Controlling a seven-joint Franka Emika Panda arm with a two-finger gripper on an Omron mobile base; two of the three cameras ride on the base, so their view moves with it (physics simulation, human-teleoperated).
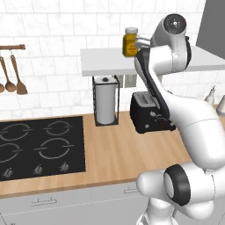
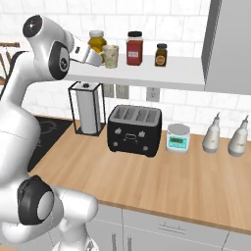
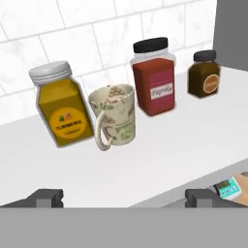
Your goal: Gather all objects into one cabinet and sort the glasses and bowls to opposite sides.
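Note:
A beige mug (image 3: 116, 116) with a printed pattern and a loop handle stands upright on the pale-grey ledge (image 3: 160, 155), its handle turned toward me. In the right base view the mug (image 2: 111, 55) sits left of the middle of the ledge (image 2: 147, 73). My gripper (image 3: 125, 197) is open, fingers spread wide, just in front of the ledge edge and a short way from the mug, holding nothing. In the right base view the gripper (image 2: 94, 58) is right beside the mug. The orange cup and both bowls are out of view.
A yellow turmeric jar (image 3: 60, 104) touches the mug's left; a red paprika jar (image 3: 155, 80) and a small brown jar (image 3: 203, 72) stand to its right. Below sit a black toaster (image 2: 134, 130), paper towel holder (image 2: 87, 107), scale (image 2: 177, 138), two bottles (image 2: 212, 135) and a cooktop (image 1: 39, 147).

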